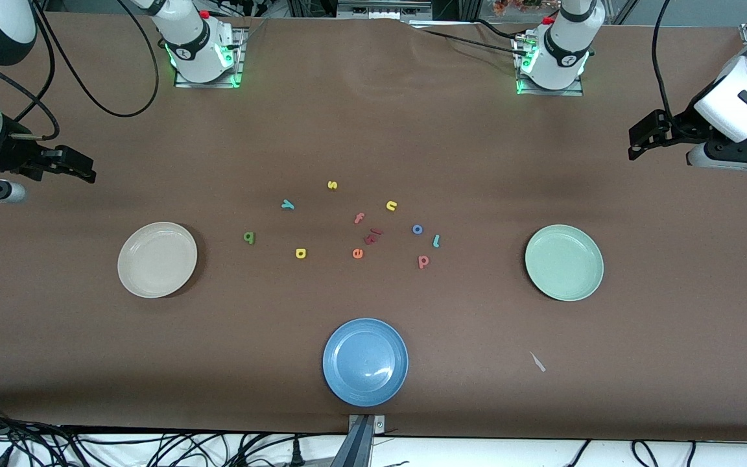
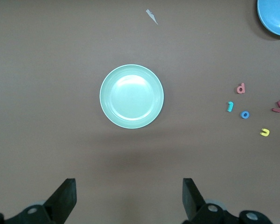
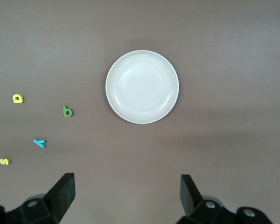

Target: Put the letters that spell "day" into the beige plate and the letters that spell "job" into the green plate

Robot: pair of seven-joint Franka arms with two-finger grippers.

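Both arms just wait at the table ends, left gripper (image 2: pixel 127 198) and right gripper (image 3: pixel 126 196) spread wide, holding nothing. Beige plate (image 1: pixel 157 259) and green plate (image 1: pixel 564 262) sit bare; green d (image 1: pixel 249 238), yellow a (image 1: pixel 300 253), teal y (image 1: pixel 288 205), teal l (image 1: pixel 436 241), blue o (image 1: pixel 417 229), pink b (image 1: pixel 423 261) lie scattered between them.
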